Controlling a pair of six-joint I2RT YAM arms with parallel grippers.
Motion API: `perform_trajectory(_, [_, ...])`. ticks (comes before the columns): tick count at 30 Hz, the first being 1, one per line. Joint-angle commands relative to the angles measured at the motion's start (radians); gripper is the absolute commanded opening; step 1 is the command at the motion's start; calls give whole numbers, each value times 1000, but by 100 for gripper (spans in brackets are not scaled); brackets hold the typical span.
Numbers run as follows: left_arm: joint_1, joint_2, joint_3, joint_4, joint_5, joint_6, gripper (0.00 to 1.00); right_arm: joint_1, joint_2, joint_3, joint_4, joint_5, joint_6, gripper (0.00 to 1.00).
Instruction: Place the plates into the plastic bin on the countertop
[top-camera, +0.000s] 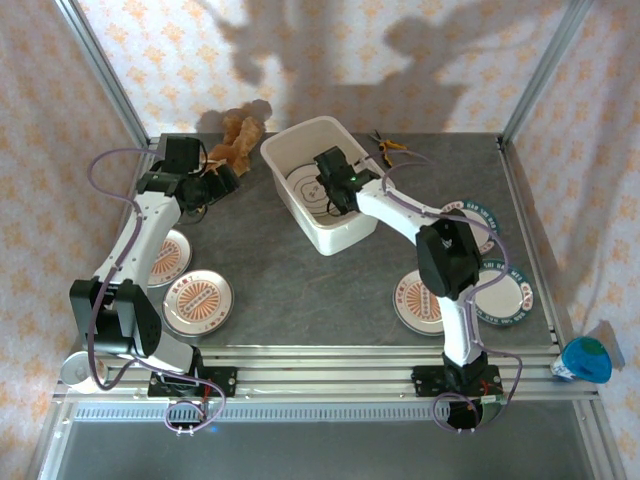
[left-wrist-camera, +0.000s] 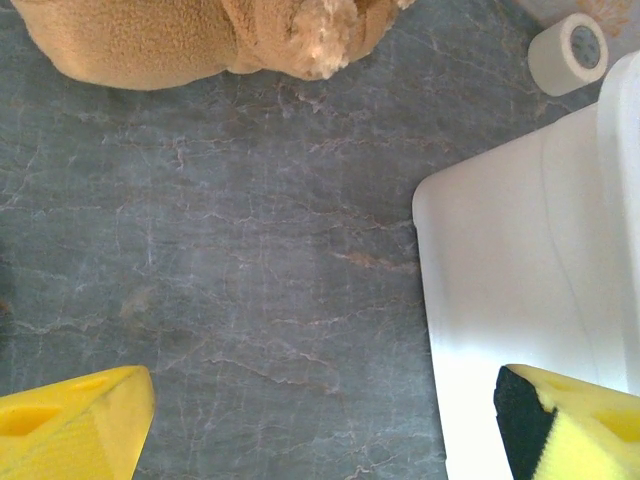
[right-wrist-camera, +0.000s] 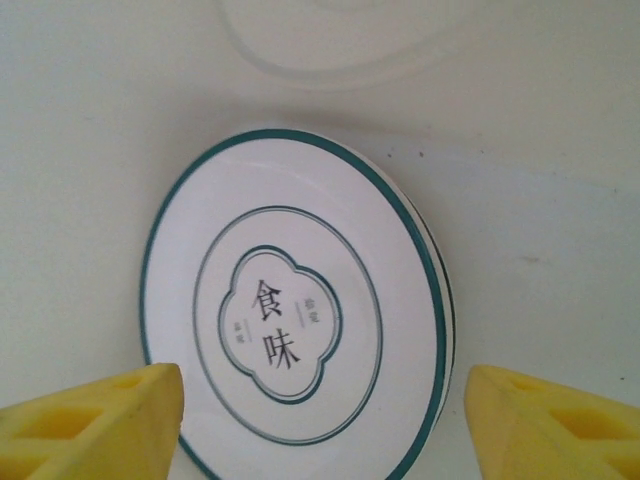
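Two grippers are standing with their jaws apart over the countertop (top-camera: 300, 290), and neither is holding anything. The right gripper (right-wrist-camera: 322, 400) is hanging inside the plastic bin (top-camera: 345, 235), its yellow fingers (right-wrist-camera: 90, 425) spread wide to either side of a green-rimmed plate (right-wrist-camera: 295, 310) without touching it. That plate is lying flat on the bin's floor, with dark characters printed in its centre. A second rim line is showing along one edge, so it may be resting on another plate, though we cannot be sure. The bin itself is sitting at the far middle of the countertop, turned at an angle.

The left gripper (left-wrist-camera: 320, 420) is hovering above bare stone just left of the bin, with the bin's outer wall passing beneath one of its fingers. A tan plush toy (top-camera: 240, 135) is lying just beyond it at the far edge, and a white tape roll (left-wrist-camera: 568, 52) is standing near the bin's far side.

We are seeing more plates waiting outside the bin. At the near left, an orange sunburst plate (top-camera: 198, 302) is lying in the open, and a second orange plate (top-camera: 168, 258) is lying partly under the left arm. At the near right, a third orange plate (top-camera: 418, 305) is sitting partly behind the right arm, with a green-lettered plate (top-camera: 508, 292) just beside it and a farther green plate (top-camera: 475, 215) partly hidden by the arm. Orange-handled pliers (top-camera: 385, 147) are lying to the right of the bin's far end.
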Motion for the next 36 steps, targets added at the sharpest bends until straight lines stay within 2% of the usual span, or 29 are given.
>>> perform_trajectory(1, [-7, -46, -37, 3, -34, -2, 90, -1, -68, 5, -4, 53, -83, 78])
perform_trajectory(7, [-4, -79, -79, -28, -51, 4, 91, -1, -114, 0, 24, 30, -242, 80])
perform_trajectory(13, [36, -148, -146, -64, -40, 4, 91, -1, -174, 19, 77, -44, -503, 76])
perform_trajectory(17, [108, -223, -218, -61, -1, 4, 91, -1, -102, 213, -90, -185, -680, 73])
perform_trajectory(21, [167, -270, -267, -67, 28, 38, 91, 2, -54, 312, -160, -317, -745, 70])
perform_trajectory(23, [188, -284, -282, -68, 45, 44, 92, 3, -50, 320, -140, -413, -760, 66])
perform_trajectory(26, [229, -290, -308, -56, 98, 35, 92, 20, -37, 360, -148, -491, -789, 64])
perform_trajectory(31, [299, -278, -354, -7, 196, 16, 93, 88, 57, 530, -300, -593, -909, 61])
perform_trajectory(36, [370, -237, -348, 41, 268, -43, 93, 169, 114, 596, -367, -609, -973, 58])
